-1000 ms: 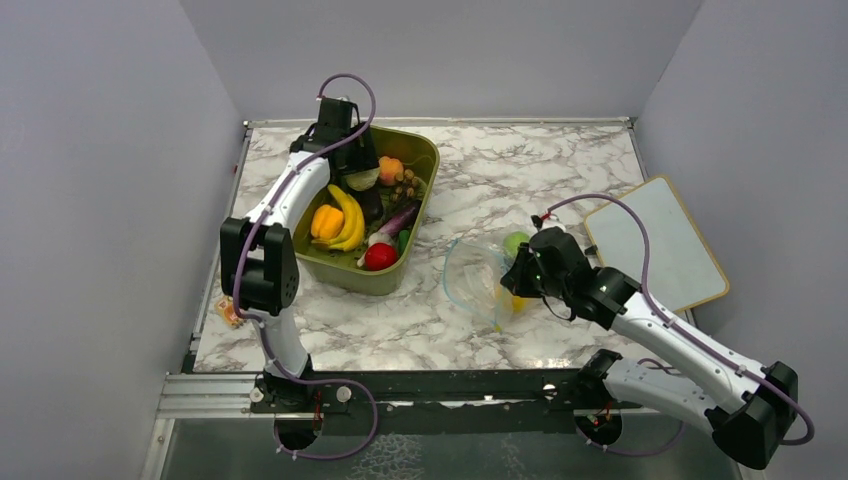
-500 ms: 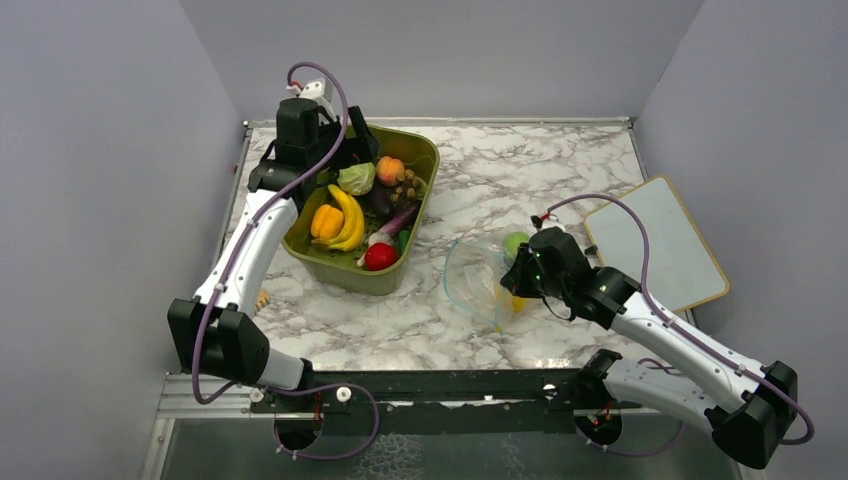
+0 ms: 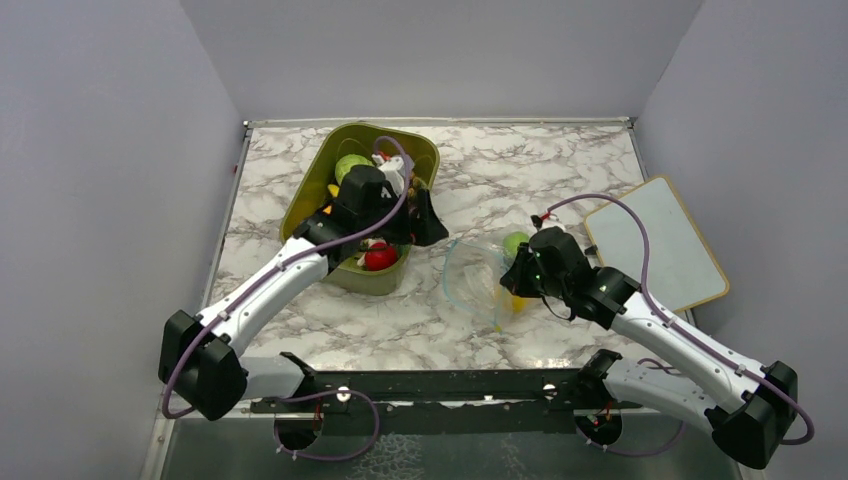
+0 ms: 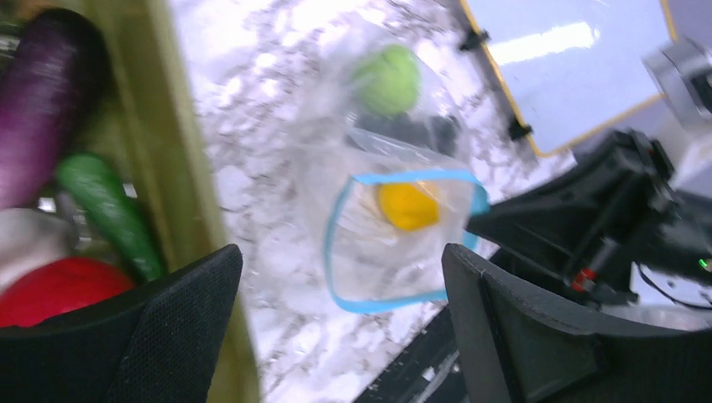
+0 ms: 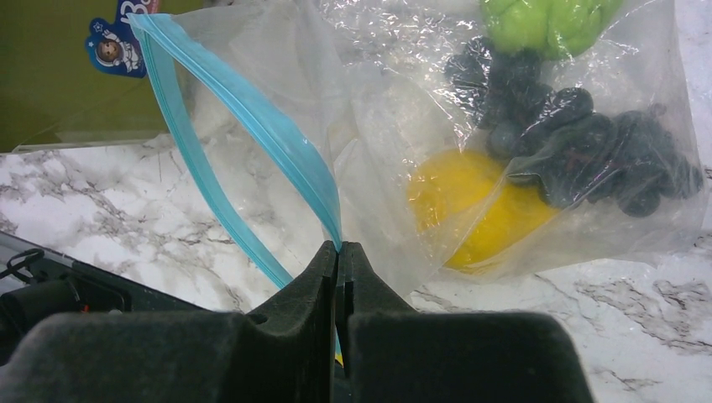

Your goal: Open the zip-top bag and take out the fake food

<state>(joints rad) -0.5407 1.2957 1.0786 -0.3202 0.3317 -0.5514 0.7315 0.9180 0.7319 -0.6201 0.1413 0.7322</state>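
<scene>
- pale lavender-grey walls close in three sides of the bench [image 3: 560, 170], a white top veined with grey swirls and a dull sheen.
- toward the back left sits an olive-green plastic bin [image 3: 425, 148], smooth-walled and rounded at the corners. a small blue astronaut sticker [image 5: 113, 50] shows on its side.
- inside it i can make out a glossy red round piece [image 3: 380, 257] and a long green pod [image 4: 109, 214].
- the left tool [image 4: 340, 260] hangs over the bin's rim on the bag's side. its two broad black fingers are spread wide with nothing between them, and it faces the bag.
- the zip-top bag [image 3: 475, 280] rests on the bench between the bin and the right arm. it is clear crinkly film that catches the light in its creases.
- its light blue zipper strip bows into a loop, so the mouth gapes toward the bin.
- the right tool [image 5: 337, 252] is clenched tight on that strip, pinching one lip of the mouth.
- the fake food [image 5: 470, 210] is inside the bag, bunched at the end away from the mouth and pressed against the film:
  - a smooth yellow piece [image 4: 407, 206]
  - a light green lobed piece [image 5: 546, 21]
  - a dark knobbly cluster [image 5: 588, 147]
- by the right wall lies a flat white board [image 3: 660, 240] with a tan rim and rounded corners, apart from the bag.
</scene>
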